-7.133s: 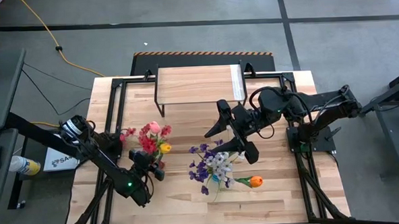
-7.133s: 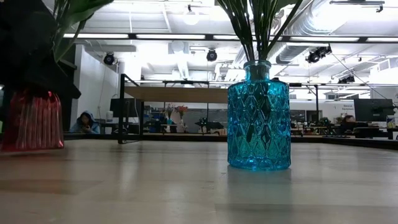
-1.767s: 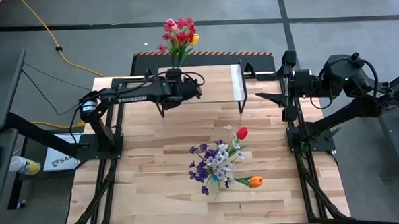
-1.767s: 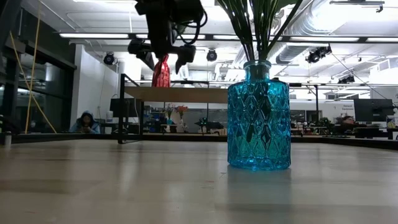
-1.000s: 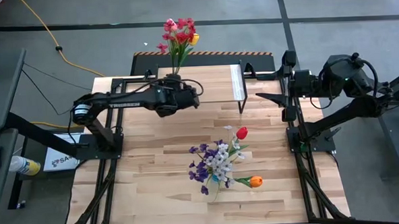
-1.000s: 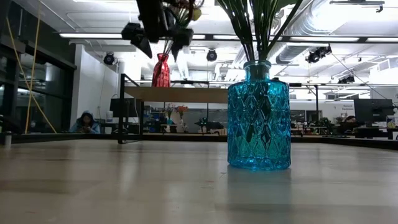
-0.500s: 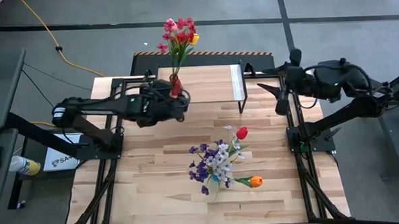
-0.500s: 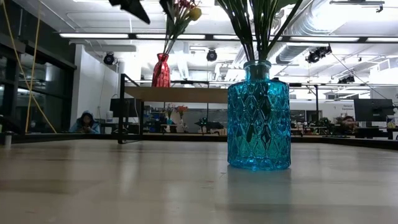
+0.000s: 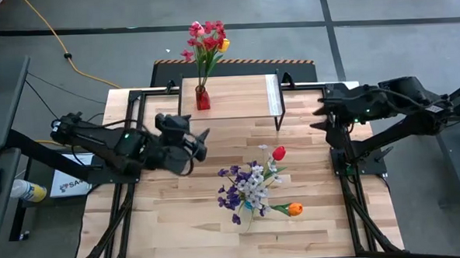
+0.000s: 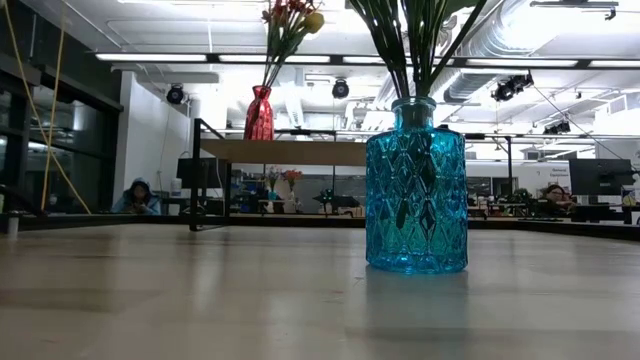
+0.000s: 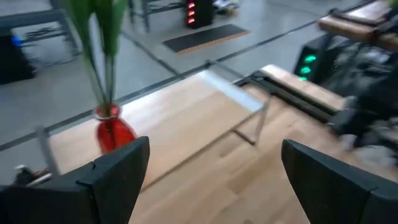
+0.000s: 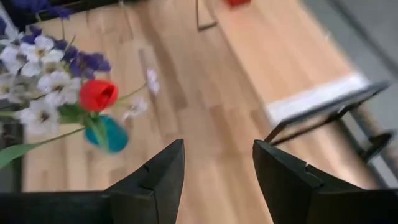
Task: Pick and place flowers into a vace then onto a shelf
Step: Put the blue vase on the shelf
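Note:
A red vase (image 9: 203, 100) stands upright by its base on the shelf (image 9: 236, 96) at the table's far side, with red, pink and yellow flowers (image 9: 205, 38) in it. It also shows in the low view (image 10: 258, 113) and the left wrist view (image 11: 114, 132). My left gripper (image 9: 200, 147) is open, apart from the vase, over the table in front of the shelf's left part. A blue vase (image 10: 415, 190) with purple, white, red and orange flowers (image 9: 252, 189) stands mid-table. My right gripper (image 9: 317, 113) is open at the table's right edge, holding nothing.
The shelf's black legs (image 9: 277, 121) stand on the slatted tabletop (image 9: 187, 224). Black frame rails (image 9: 135, 98) run along the table's sides. The blue vase's flowers spread toward the right, an orange tulip (image 9: 294, 209) reaching farthest.
My left gripper, now open, has drawn back from the red vase toward the table's near left, out of the low view. The vase now stands upright on the shelf. My right gripper has turned at the table's right edge and now tips down toward the table.

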`<state>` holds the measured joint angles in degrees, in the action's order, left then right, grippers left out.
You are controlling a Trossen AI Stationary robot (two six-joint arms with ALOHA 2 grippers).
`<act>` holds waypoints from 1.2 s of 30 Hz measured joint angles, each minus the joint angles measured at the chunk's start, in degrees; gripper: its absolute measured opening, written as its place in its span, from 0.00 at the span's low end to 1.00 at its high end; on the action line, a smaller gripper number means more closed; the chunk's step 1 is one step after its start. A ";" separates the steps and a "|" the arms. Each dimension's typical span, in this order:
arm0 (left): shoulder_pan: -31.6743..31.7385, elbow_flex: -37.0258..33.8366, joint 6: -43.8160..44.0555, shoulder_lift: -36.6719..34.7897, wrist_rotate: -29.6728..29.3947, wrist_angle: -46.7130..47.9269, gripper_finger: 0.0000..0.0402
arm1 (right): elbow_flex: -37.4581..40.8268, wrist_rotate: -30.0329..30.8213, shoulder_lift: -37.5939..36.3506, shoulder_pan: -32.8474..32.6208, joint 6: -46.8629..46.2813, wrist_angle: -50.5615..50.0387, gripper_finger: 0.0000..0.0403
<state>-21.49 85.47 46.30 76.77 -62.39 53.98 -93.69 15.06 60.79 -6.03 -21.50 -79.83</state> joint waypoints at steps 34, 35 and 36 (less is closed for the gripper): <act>-18.73 0.07 -6.71 -0.21 -11.79 -12.36 0.99 | 74.06 -16.87 -12.15 -15.43 -28.42 80.46 0.45; -18.71 0.07 -7.14 -0.21 -11.79 -12.47 0.99 | 75.13 -16.87 -12.15 -15.40 -29.34 82.43 0.45; -18.69 0.07 -7.23 -0.21 -11.79 -12.36 0.99 | 76.22 -16.86 -12.15 -15.40 -29.91 84.35 0.45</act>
<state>-40.18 85.54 39.08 76.55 -74.18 41.62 -17.47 -1.80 48.64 -21.43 -51.41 4.52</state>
